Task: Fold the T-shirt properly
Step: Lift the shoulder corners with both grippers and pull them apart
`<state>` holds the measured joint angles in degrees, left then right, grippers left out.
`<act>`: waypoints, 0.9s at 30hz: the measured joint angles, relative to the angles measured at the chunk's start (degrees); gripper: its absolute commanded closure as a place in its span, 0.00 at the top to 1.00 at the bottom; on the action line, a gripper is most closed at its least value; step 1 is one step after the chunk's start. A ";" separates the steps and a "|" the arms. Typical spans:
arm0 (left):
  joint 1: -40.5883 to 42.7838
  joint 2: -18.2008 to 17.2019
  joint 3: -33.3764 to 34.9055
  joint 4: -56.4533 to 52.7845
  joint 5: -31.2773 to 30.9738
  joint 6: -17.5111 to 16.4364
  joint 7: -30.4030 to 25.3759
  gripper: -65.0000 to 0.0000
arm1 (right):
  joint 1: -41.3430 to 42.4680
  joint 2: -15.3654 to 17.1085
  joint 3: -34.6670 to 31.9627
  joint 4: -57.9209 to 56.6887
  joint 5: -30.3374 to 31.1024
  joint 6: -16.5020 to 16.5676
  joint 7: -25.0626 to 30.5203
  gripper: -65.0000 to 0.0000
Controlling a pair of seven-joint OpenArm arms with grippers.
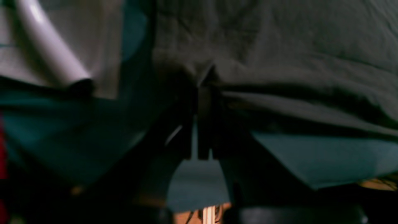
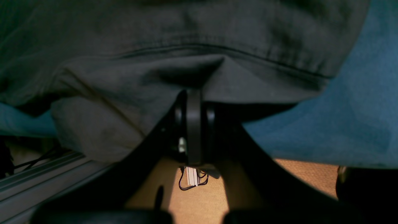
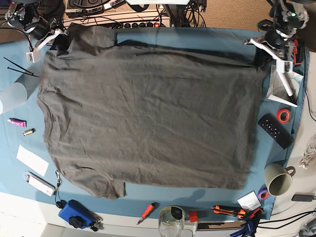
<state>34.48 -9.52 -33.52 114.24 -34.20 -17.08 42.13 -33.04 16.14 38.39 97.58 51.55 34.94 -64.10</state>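
Note:
The dark grey-brown T-shirt [image 3: 148, 113] lies spread flat over the blue table cloth [image 3: 197, 33]. It fills most of the table, with the sleeves toward the left. At the shirt's far right corner, my left gripper [image 3: 258, 55] is shut on the fabric. In the left wrist view its fingers [image 1: 203, 93] pinch a raised fold of the T-shirt [image 1: 279, 46]. My right gripper [image 3: 60, 43] is at the far left corner, by a sleeve. The right wrist view shows it [image 2: 194, 96] shut on the T-shirt's edge [image 2: 155, 46], which is lifted off the cloth [image 2: 357, 109].
On the right are a white marker [image 3: 284, 79], a red tape roll [image 3: 283, 115], a black remote [image 3: 275, 131] and a mug [image 3: 279, 178]. A glass jar [image 3: 171, 219], a screwdriver [image 3: 147, 211] and a blue device [image 3: 75, 214] line the near edge. A translucent cup [image 3: 12, 96] is at the left.

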 measured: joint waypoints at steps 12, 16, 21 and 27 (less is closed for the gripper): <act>6.23 0.00 -2.49 1.11 -1.64 0.52 -0.09 0.00 | -0.22 -2.54 7.67 -0.24 9.49 1.75 -10.80 0.00; 7.15 0.00 -2.49 1.11 -1.84 0.50 1.36 0.00 | -1.03 -4.24 12.09 -0.35 16.48 3.91 -13.27 0.00; 8.85 0.00 -2.49 1.49 -2.01 0.50 1.66 0.00 | -3.80 -3.93 14.01 -0.35 17.57 4.76 -13.27 0.00; 10.54 -0.02 -2.49 4.39 -1.84 0.52 1.79 0.00 | -5.68 -4.04 14.01 -0.37 22.08 4.79 -13.25 0.00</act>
<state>45.01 -9.54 -36.01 118.63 -36.03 -16.56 43.92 -38.72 12.10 52.40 97.21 73.63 39.72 -77.34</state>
